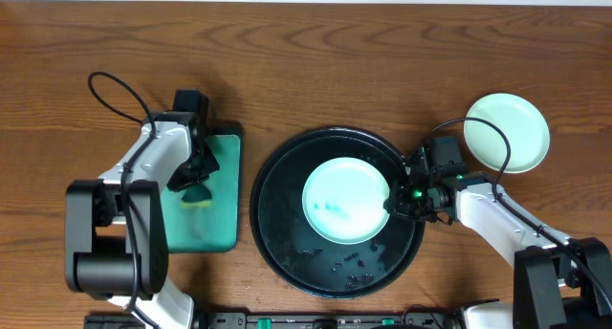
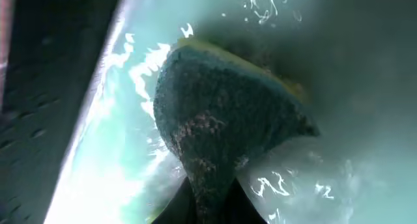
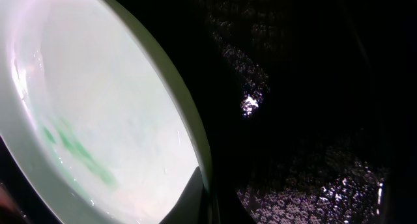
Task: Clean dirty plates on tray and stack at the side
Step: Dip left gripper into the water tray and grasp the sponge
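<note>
Overhead: right pincer (image 1: 390, 201) clamps the smeared plate (image 1: 342, 201) at its rim on the tray (image 1: 277, 229); left pincer (image 1: 194, 184) pinches sponge (image 2: 221, 113).

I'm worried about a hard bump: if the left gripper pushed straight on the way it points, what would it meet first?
Probably the wet floor of the green tray, just past the sponge that the left gripper pinches. The gap between sponge and floor is hard to judge.

Claw (image 3: 198, 204) nips plate (image 3: 98, 100) rim (grn smear), wet blk tray (image 3: 306, 87).
</note>
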`<move>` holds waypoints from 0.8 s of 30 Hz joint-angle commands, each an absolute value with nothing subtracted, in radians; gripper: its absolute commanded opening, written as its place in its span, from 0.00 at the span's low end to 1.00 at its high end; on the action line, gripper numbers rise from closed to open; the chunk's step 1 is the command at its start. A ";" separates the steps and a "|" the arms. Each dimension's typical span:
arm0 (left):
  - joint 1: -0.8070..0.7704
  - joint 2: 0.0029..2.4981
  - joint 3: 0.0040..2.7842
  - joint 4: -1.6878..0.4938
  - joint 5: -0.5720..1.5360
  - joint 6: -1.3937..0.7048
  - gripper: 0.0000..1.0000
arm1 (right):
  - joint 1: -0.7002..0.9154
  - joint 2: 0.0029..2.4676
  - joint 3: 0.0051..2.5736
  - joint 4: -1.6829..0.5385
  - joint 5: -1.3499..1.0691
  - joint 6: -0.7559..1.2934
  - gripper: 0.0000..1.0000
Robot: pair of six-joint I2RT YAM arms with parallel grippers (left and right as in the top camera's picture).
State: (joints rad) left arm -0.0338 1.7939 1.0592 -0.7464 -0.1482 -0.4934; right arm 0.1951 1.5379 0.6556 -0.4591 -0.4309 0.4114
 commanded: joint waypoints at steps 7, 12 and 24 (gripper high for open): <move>-0.144 1.266 1.040 -0.755 -0.170 -0.376 0.07 | 0.201 1.543 0.673 -0.461 -0.454 0.399 0.01; -0.221 0.979 1.040 -0.727 -0.221 -0.271 0.07 | 0.201 1.543 0.673 -0.461 -0.454 0.398 0.01; -0.250 0.733 1.040 -0.664 -0.305 -0.149 0.07 | 0.201 1.543 0.673 -0.461 -0.454 0.399 0.01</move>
State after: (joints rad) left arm -0.2462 0.7269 1.0355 -0.6743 -0.2764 -0.1852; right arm 0.1951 1.5379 0.6556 -0.4599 -0.4339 0.4107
